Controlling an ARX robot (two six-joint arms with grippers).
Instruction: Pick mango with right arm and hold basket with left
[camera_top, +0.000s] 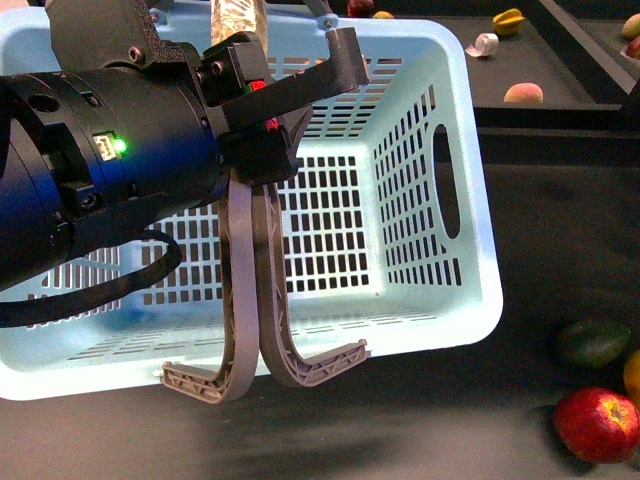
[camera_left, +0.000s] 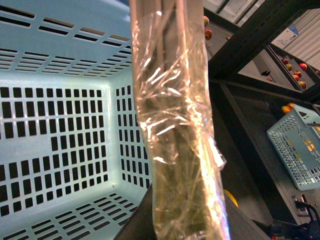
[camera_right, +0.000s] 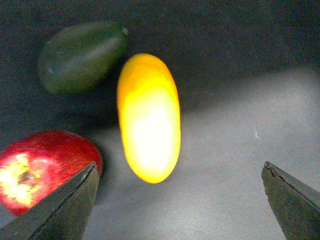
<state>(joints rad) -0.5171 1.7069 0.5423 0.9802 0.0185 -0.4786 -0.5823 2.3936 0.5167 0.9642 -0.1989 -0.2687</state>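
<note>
Cylindrical left arm (camera_top: 110, 170), slotted basket (camera_top: 430, 335)

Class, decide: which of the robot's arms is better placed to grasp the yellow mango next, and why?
Right. The open right gripper hangs over the mango, which lies beside the apple and the green fruit. The left gripper is busy holding the basket by its handles.

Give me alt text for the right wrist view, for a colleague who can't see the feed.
A smooth bright yellow elongated mango lies untouched on a dark surface ahead of the open right gripper, nearer one black finger. A dark green oval fruit lies close by its far end, and a red apple sits partly behind that finger.
</note>
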